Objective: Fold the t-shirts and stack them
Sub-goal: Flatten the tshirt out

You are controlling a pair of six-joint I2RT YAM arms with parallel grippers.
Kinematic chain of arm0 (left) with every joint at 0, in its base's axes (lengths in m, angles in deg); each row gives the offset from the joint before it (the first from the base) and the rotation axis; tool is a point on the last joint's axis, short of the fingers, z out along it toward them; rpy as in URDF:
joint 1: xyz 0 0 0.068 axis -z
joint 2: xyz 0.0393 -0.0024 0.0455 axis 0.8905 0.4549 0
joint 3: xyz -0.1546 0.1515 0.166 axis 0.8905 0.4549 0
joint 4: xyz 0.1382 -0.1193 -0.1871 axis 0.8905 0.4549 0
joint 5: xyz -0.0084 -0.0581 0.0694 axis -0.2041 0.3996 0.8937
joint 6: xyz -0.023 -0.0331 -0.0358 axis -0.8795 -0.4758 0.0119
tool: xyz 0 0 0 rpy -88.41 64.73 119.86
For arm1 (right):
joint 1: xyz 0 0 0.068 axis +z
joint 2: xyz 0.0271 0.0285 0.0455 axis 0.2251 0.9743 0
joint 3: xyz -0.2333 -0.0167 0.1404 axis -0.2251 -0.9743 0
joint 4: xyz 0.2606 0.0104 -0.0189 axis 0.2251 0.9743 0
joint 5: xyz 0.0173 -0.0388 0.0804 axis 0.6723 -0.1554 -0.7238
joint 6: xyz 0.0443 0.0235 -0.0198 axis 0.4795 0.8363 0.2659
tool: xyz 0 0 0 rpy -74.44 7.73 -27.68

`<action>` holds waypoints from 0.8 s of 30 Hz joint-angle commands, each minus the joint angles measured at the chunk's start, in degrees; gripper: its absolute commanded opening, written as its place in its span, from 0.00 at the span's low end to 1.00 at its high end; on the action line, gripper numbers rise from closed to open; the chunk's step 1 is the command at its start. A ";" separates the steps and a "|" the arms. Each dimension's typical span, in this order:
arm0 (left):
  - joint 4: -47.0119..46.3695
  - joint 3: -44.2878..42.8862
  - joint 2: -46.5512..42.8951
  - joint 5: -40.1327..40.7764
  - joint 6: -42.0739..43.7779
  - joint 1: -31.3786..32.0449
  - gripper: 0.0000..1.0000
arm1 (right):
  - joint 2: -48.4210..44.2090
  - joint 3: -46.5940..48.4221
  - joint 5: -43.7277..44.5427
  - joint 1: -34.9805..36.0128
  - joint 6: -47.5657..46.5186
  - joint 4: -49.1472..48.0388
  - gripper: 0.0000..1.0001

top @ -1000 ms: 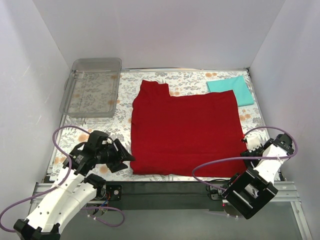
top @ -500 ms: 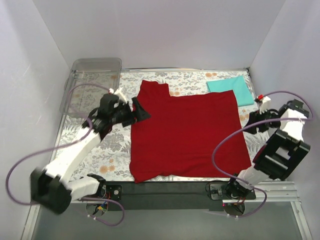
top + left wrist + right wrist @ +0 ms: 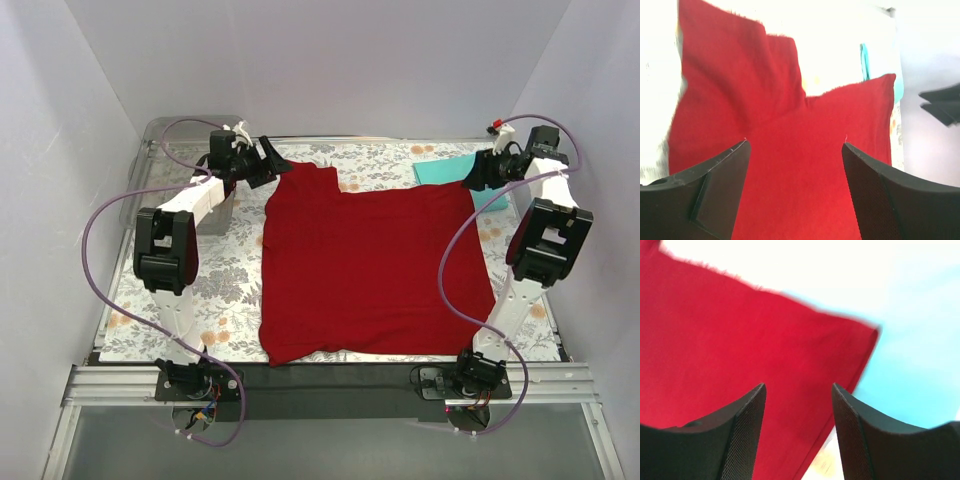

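Observation:
The dark red t-shirt (image 3: 370, 265) lies spread flat on the floral mat (image 3: 225, 280), one sleeve toward the far left. The folded teal t-shirt (image 3: 445, 170) lies at the far right, partly under the red shirt's corner and partly hidden by my right arm. My left gripper (image 3: 278, 166) is open and empty, above the red shirt's far left sleeve; the left wrist view shows red cloth (image 3: 790, 165) between its jaws. My right gripper (image 3: 472, 180) is open and empty above the red shirt's far right corner; the right wrist view shows red cloth (image 3: 740, 350) and teal cloth (image 3: 920, 370).
A clear plastic tray (image 3: 175, 145) stands at the far left corner, behind my left arm. White walls close in the table on three sides. Purple cables loop from both arms over the mat's left and right edges.
Both arms have reached from the near edge to the far side of the table. The left gripper is now over the far left sleeve, the right over the far right corner. The teal shirt lies unmoved; the red shirt's near left corner has shifted nearer the table's front edge.

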 commanded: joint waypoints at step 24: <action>-2.96 -9.25 9.64 -6.32 -0.04 -1.81 0.66 | 22.12 24.30 7.39 2.99 11.74 -4.92 0.43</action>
